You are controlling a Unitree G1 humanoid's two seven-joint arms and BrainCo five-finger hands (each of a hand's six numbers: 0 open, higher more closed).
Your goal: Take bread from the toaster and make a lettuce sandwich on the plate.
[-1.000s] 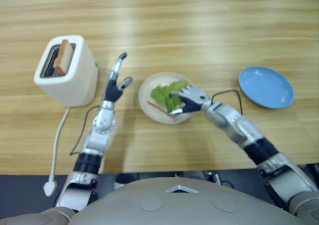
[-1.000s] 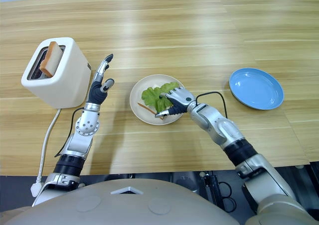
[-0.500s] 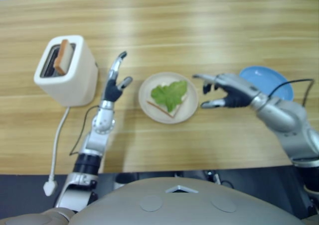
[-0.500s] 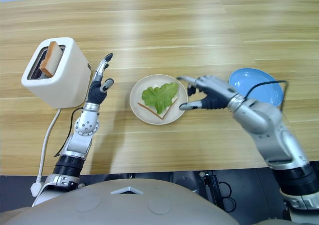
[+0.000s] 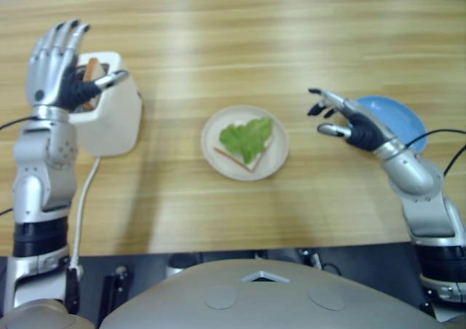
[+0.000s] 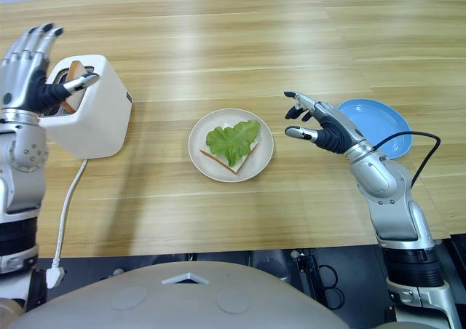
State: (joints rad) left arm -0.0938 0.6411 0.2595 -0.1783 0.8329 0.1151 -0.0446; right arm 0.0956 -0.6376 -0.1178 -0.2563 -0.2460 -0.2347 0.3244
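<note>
Left hand (image 5: 57, 65), spread and empty, hovers by the toaster (image 5: 113, 119) at upper left; right hand (image 5: 351, 122), open and empty, hangs right of the plate (image 5: 277, 154) of lettuce (image 5: 246, 137) on bread (image 5: 234, 156).

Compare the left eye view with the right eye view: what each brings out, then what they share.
Left eye view: the right hand and its forearm cover much of the blue plate; the toaster cord has an end that is hard to make out.
Right eye view: more of the blue plate is bare, and the cord's plug hangs below the table's near edge.
Shared: the open left hand raised by the toaster with bread in its slot; lettuce on a slice on the plate.
</note>
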